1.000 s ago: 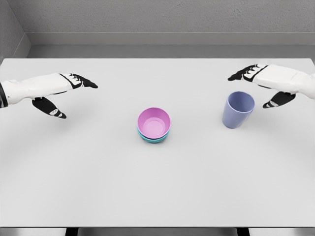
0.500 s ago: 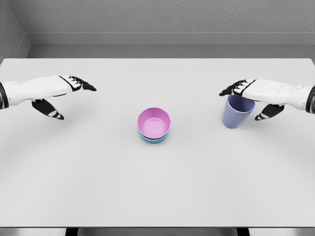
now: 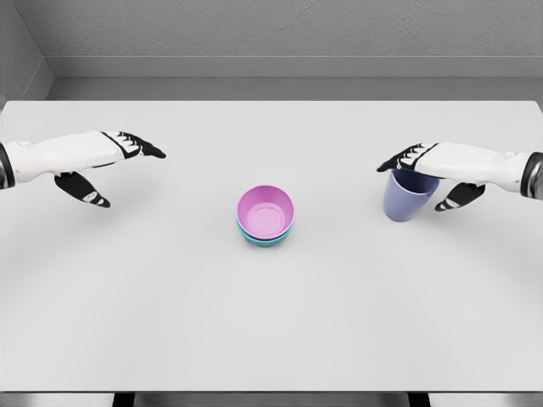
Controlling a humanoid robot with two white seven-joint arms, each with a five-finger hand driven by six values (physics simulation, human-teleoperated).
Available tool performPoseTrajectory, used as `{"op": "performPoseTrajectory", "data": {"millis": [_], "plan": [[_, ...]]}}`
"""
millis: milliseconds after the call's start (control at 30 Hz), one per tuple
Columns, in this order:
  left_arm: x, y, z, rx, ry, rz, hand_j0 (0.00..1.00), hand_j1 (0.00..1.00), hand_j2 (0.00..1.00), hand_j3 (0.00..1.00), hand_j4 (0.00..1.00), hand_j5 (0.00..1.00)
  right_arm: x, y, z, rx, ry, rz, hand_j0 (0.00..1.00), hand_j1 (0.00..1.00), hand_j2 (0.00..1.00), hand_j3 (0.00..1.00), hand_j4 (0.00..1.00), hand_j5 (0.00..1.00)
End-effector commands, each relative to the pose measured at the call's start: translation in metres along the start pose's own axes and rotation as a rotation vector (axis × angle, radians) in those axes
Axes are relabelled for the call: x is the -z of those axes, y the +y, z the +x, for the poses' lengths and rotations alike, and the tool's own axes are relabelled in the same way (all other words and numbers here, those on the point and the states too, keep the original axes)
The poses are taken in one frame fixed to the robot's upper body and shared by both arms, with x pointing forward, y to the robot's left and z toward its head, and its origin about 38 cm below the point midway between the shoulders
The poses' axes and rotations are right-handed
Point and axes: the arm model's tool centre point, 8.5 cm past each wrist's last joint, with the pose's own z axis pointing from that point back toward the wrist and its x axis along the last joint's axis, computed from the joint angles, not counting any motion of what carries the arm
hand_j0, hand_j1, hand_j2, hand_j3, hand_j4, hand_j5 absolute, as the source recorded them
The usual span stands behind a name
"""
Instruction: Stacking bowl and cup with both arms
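Cup point(image 3: 408, 200) stands upright, mouth up, under right robot hand point(image 3: 428, 166).

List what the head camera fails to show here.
- Blue cup: its rim and inside sit under the right hand; contact between them cannot be judged.
- Teal bowl: only an edge shows beneath the pink bowl nested in it.
- Both forearms are cut by the picture's side edges; the left hand hovers open.
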Motion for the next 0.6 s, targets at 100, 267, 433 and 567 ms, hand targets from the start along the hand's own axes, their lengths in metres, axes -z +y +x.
{"op": "performPoseTrajectory", "data": {"millis": [100, 267, 433, 567], "plan": [[-0.0006, 0.0006, -0.0004, -0.007, 0.0, 0.005, 1.0, 1.0, 1.0, 1.0, 1.0, 1.0, -0.0001, -0.0005, 0.0008, 0.001, -0.004, -0.002, 0.6, 0.6, 0.6, 0.6, 0.6, 0.6], [-0.0012, -0.0001, -0.0007, -0.008, 0.001, 0.003, 1.0, 1.0, 1.0, 1.0, 1.0, 1.0, 0.0001, -0.0009, 0.0016, -0.001, -0.006, -0.002, 0.6, 0.6, 0.6, 0.6, 0.6, 0.6], [-0.0019, -0.0003, -0.0014, -0.008, 0.004, 0.003, 1.0, 1.0, 1.0, 1.0, 1.0, 1.0, 0.0001, -0.0018, 0.0025, -0.004, -0.009, -0.004, 0.59, 0.59, 0.59, 0.59, 0.59, 0.59], [-0.0017, 0.0, -0.0009, -0.008, 0.002, 0.004, 1.0, 1.0, 1.0, 1.0, 1.0, 1.0, -0.002, -0.0065, 0.0041, -0.021, -0.023, -0.015, 0.55, 0.55, 0.55, 0.55, 0.55, 0.55]]}}
